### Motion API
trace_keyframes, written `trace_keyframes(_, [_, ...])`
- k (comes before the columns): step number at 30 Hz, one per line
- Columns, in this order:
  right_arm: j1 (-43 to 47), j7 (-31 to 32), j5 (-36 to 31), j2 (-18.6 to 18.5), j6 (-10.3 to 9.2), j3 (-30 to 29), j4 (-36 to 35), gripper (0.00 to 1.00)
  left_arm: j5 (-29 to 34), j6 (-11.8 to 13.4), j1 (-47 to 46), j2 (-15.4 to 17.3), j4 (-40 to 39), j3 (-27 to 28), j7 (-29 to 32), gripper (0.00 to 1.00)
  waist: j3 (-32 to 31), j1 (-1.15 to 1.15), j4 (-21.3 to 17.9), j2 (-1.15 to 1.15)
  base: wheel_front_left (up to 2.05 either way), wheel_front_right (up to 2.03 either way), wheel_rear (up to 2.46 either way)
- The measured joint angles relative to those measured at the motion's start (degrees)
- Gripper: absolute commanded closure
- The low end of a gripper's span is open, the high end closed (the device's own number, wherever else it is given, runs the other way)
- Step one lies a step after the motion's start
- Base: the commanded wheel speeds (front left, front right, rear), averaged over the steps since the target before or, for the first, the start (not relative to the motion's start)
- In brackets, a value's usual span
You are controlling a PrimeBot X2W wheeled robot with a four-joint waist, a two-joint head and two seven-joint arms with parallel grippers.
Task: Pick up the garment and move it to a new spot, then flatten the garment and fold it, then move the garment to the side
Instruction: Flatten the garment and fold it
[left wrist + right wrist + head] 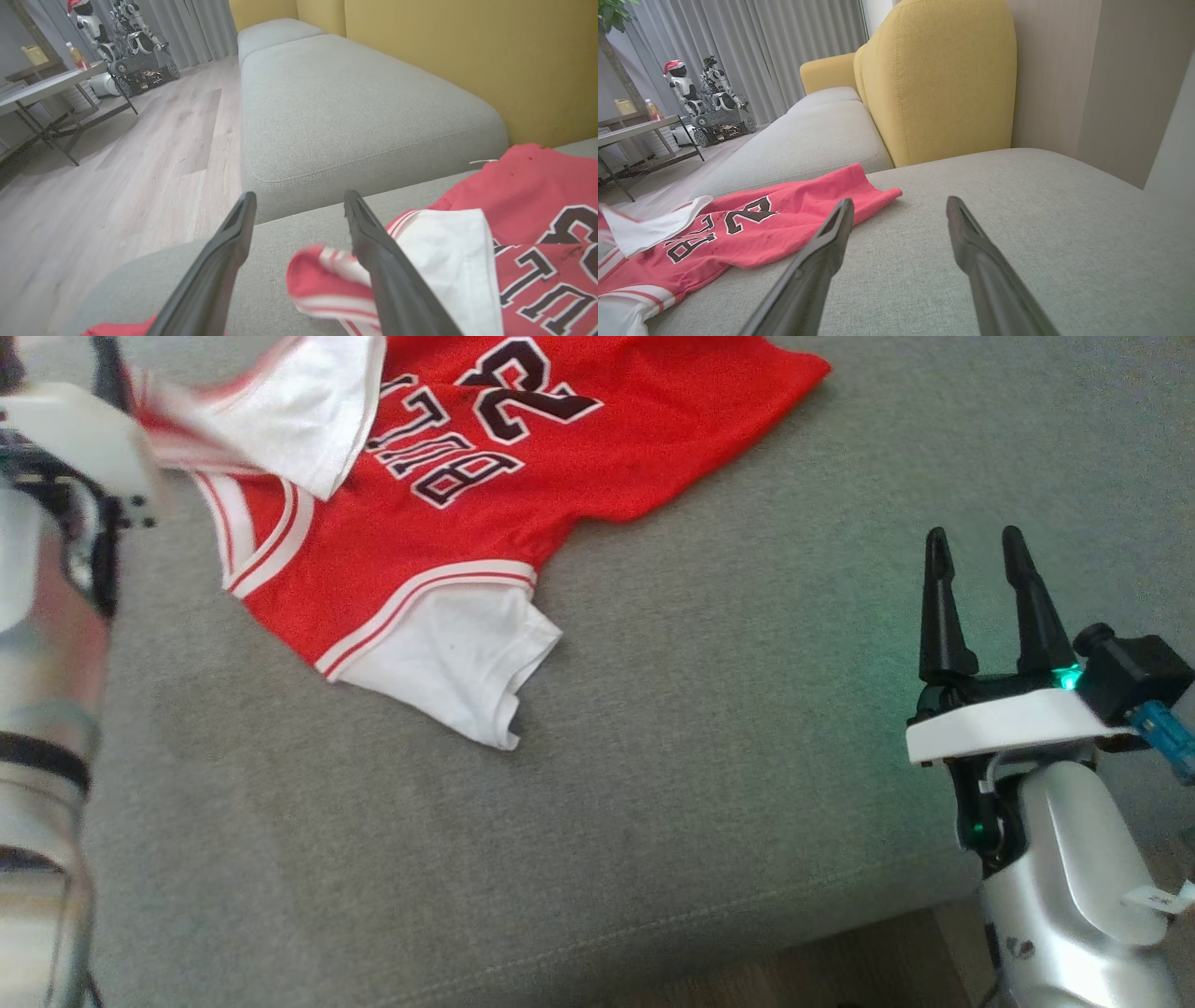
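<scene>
Folding apparently underway: left gripper [299,200] open beside the turned-over sleeve [448,252] of the garment [579,457], right gripper [975,537] open and idle; next move likely calls for gripping the near sleeve [457,653].

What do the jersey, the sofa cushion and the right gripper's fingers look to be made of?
Jersey: soft thin knit, probably polyester or cotton; it drapes and wrinkles, matt red with white sleeves.
Sofa cushion: grey woven upholstery, visible weave and stitched seam.
Right gripper's fingers: hard matt black plastic, likely; smooth, rigid.
</scene>
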Motion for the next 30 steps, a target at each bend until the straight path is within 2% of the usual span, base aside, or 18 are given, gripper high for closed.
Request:
trace_keyframes(5, [0.02, 0.0, -0.93, -0.01, 0.0, -1.23, 0.2, 0.0, -3.16, -1.21, 0.29, -3.74, -0.08, 2.0, -0.84, 0.0, -0.95, 0.0, 2.63, 0.0, 0.0, 0.0, 0.0])
trace_keyframes(9, [0.3, -0.01, -1.7, -0.01, 0.0, -2.6, 0.19, 0.0, -6.69, -2.92, 3.37, -6.53, -3.58, 4.28, -0.98, 0.0, -2.56, 0.0, 5.38, 0.0, 0.0, 0.0, 0.0])
trace_keyframes(19, [5.85, -0.01, -2.98, 0.01, 0.0, -5.04, -0.34, 0.0, -12.44, -6.59, 24.57, -13.66, -20.08, 8.27, -1.0, 0.0, -8.37, 0.0, 12.89, 0.0, 0.0, 0.0, 0.0])
trace_keyframes(25, [7.82, -0.01, -2.98, 0.02, 0.0, -5.75, -0.66, 0.0, -14.9, -6.71, 37.48, -15.96, -26.8, 7.3, -1.0, 0.0, -11.14, 0.0, 15.87, 0.0, 0.0, 0.0, 0.0])
trace_keyframes(30, [7.93, -0.01, -3.0, 0.02, 0.0, -5.04, -0.83, 0.0, -16.93, -6.21, 42.68, -16.36, -28.41, 5.8, -1.0, 0.0, -11.31, 0.0, 15.44, 0.0, 0.0, 0.0, 0.0])
